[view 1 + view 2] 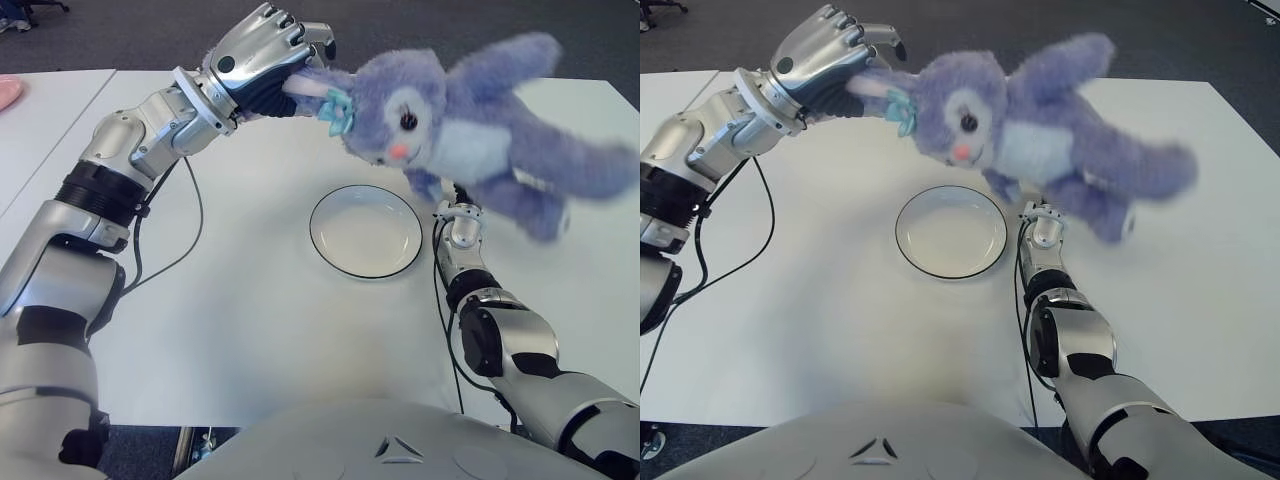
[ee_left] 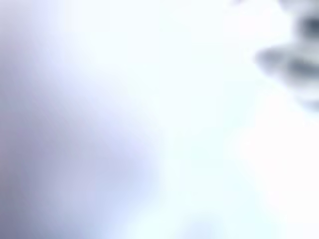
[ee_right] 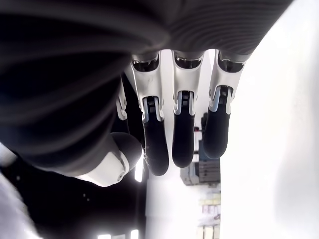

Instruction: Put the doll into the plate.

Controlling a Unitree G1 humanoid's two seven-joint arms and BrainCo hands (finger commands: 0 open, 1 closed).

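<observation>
A: Surface?

B: White table [image 1: 250, 330], dark floor behind it. Nothing else I need on it but the plate.

A: Fingers?

B: My left hand [image 1: 262, 55] is curled tight on one ear of the doll [image 1: 470, 140], up in the air at the far side of the table. My left wrist view is just blur, so I go by the eye views. My right hand [image 3: 174, 129] holds nothing, fingers half curled, thumb apart; it shows just right of the plate [image 1: 951, 231], under the doll.

A: Where's the doll from your grip?

B: It swings out to my right from the left hand, long axis nearly level, head by my fingers, legs farthest right. Clear of the table, touching nothing but my hand.

A: And the plate?

B: Empty, below and nearer to me than the doll's head. My guess: the left hand brings it down and toward me, then lets go. Legs may hang over the rim.
</observation>
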